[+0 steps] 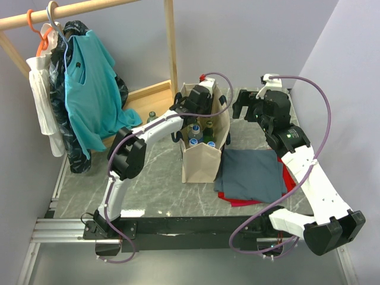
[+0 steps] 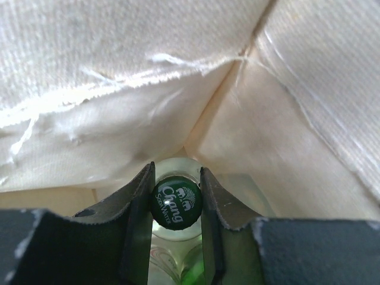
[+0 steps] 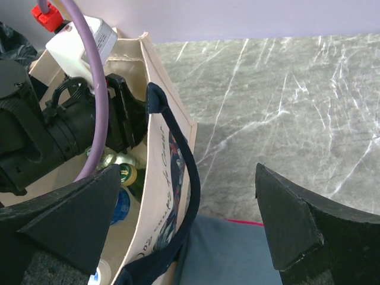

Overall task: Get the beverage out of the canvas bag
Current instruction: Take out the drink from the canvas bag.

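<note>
Nearest the arm bases, the grey marble worktop (image 1: 154, 190) carries a folded grey-blue cloth (image 1: 252, 172) lying over a red cloth (image 1: 288, 172), whose edge shows on its right side. The grey-blue cloth's left edge touches the foot of the canvas bag (image 1: 202, 163). The bag stands upright and open at mid-worktop, and the blue bottle caps (image 1: 193, 141) show at its mouth. The left arm reaches over the bag's left rim and down inside. In the left wrist view the left claw (image 2: 176, 178) is deep between the pale canvas walls, clamped from both sides on the green cap of a Chang bottle (image 2: 176, 205). That bottle's clear glass shoulder shows below the cap, it stands upright, and it is wholly inside the bag. The right claw (image 1: 244, 108) hangs above the worktop just to the right of the bag's far corner, with its fingers spread wide apart and nothing between them. Its wrist view looks past the bag's dark navy handle (image 3: 187, 172) at the left arm's wrist and at more bottle tops within. Farthest back, at the left, a wooden clothes rail (image 1: 77, 12) holds a teal shirt (image 1: 89, 89), a dark patterned garment beside it, and a white garment (image 1: 38, 89) on hangers.
</note>
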You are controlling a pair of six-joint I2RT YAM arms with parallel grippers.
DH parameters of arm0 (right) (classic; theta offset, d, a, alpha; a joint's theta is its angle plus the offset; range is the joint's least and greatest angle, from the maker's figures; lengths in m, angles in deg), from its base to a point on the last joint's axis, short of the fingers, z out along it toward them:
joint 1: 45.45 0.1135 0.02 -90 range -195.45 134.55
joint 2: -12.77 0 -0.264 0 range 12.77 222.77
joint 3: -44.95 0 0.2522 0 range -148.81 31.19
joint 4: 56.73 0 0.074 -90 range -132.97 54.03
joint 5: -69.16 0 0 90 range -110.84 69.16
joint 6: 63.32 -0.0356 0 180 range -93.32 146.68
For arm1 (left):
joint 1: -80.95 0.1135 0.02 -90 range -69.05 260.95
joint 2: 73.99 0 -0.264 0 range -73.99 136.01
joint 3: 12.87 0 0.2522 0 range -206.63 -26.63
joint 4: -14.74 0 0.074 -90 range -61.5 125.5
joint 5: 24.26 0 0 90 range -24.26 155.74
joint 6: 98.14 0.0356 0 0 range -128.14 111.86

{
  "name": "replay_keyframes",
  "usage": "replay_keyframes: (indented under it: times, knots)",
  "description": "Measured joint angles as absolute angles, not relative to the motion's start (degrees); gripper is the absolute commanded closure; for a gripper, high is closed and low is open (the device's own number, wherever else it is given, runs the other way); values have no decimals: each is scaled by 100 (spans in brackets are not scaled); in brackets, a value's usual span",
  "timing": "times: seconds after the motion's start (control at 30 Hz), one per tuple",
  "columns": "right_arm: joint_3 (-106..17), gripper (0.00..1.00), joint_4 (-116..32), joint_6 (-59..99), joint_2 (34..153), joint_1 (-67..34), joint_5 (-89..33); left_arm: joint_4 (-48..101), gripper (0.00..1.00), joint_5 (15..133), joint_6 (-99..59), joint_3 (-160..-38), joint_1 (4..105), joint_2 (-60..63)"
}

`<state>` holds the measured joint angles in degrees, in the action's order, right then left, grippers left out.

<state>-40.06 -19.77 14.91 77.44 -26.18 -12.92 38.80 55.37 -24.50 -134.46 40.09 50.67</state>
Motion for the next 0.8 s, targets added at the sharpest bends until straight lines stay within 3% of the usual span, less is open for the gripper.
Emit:
replay_keyframes:
  times: [0.8]
  knots:
    - [-4006, 0, -1977, 1521, 7763, -2618, -1294, 4403, 99, 5316, -1997, -13739, 3961, 4991]
